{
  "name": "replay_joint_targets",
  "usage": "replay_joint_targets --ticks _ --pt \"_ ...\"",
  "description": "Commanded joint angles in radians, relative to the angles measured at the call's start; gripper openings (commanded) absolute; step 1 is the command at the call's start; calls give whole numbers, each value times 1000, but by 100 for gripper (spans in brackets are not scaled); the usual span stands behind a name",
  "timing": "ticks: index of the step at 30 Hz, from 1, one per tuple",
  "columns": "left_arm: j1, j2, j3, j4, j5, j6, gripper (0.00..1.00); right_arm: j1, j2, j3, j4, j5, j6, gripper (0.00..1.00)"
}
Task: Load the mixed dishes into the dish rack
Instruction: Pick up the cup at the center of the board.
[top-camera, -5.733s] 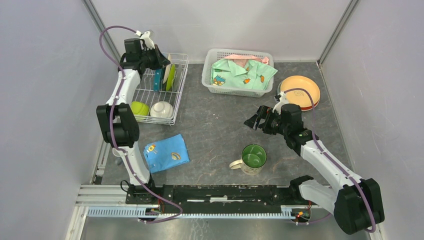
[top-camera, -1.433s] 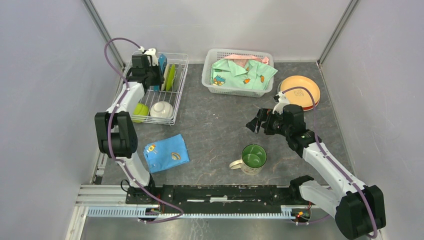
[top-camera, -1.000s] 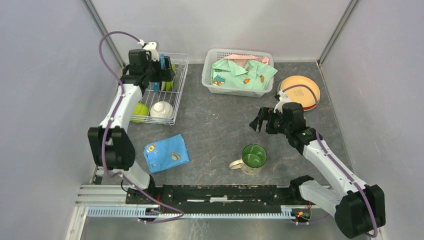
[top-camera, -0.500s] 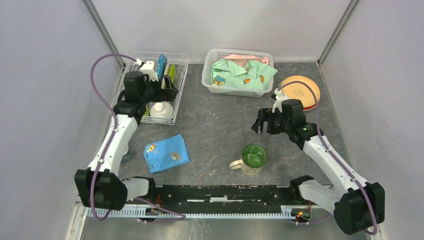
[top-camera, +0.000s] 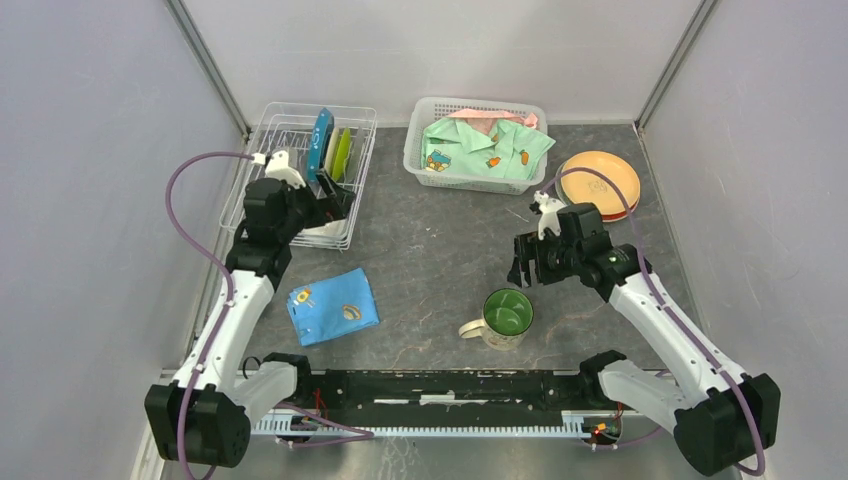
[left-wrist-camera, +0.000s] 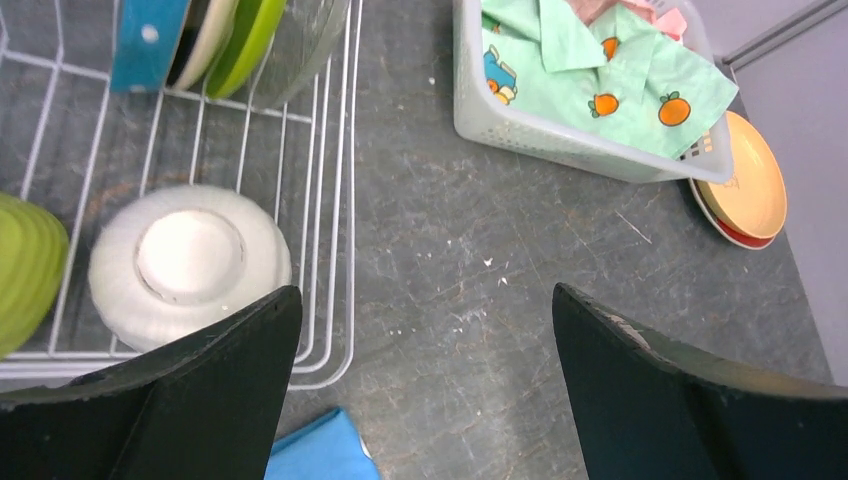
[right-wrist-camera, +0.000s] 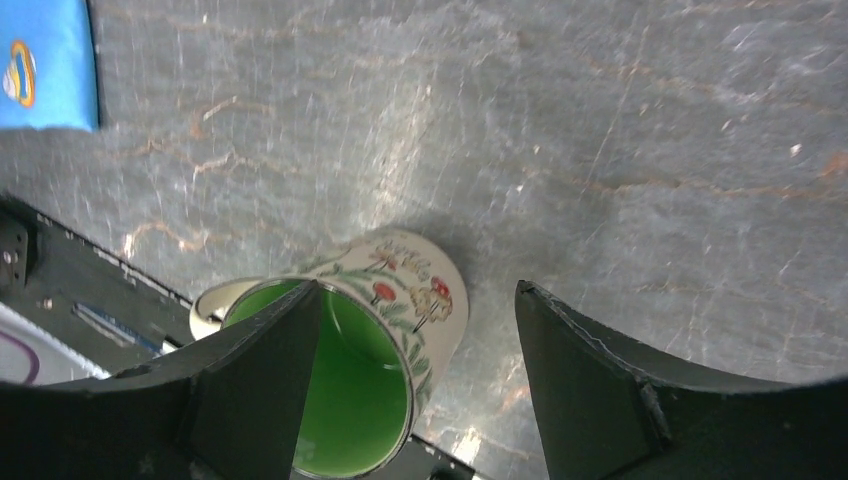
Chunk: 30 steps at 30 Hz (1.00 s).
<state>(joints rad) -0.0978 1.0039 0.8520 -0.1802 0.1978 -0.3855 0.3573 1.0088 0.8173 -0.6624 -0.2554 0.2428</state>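
Note:
The dish rack (top-camera: 362, 175) stands at the back left with a blue plate (top-camera: 320, 143), a cream plate and a lime-green plate (top-camera: 343, 153) upright in its tines. In the left wrist view the rack (left-wrist-camera: 335, 200) also holds an upturned white bowl (left-wrist-camera: 188, 262) and a lime-green dish (left-wrist-camera: 30, 270). My left gripper (top-camera: 335, 200) hangs open and empty over the rack's near right corner. A green-lined beige mug (top-camera: 507, 313) stands at front centre. My right gripper (right-wrist-camera: 418, 288) is open just behind and above the mug (right-wrist-camera: 440, 300).
A white latticed basket (top-camera: 478, 145) of green clothing sits at the back centre. An orange plate (top-camera: 598, 180) on a red one lies at the back right. A folded blue cloth (top-camera: 332, 305) lies near the front left, below the rack.
My left arm has pulled back from the upright plates toward the rack's near end, its jaws open. My right gripper has dropped toward the mug and its jaws have narrowed a little.

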Motion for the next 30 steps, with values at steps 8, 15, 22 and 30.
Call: replay_joint_targets --ticks 8,15,22,30 --pt "-12 56 -6 43 122 -48 97 126 -22 5 -116 15 -35 77" --pt "-12 98 -8 31 166 -64 92 184 12 -36 -93 63 -15 72" --pt "-12 104 -7 21 209 -88 85 226 72 -55 -39 127 -4 65" --pt "-11 117 2 11 271 -109 80 270 135 -33 4 237 10 47"
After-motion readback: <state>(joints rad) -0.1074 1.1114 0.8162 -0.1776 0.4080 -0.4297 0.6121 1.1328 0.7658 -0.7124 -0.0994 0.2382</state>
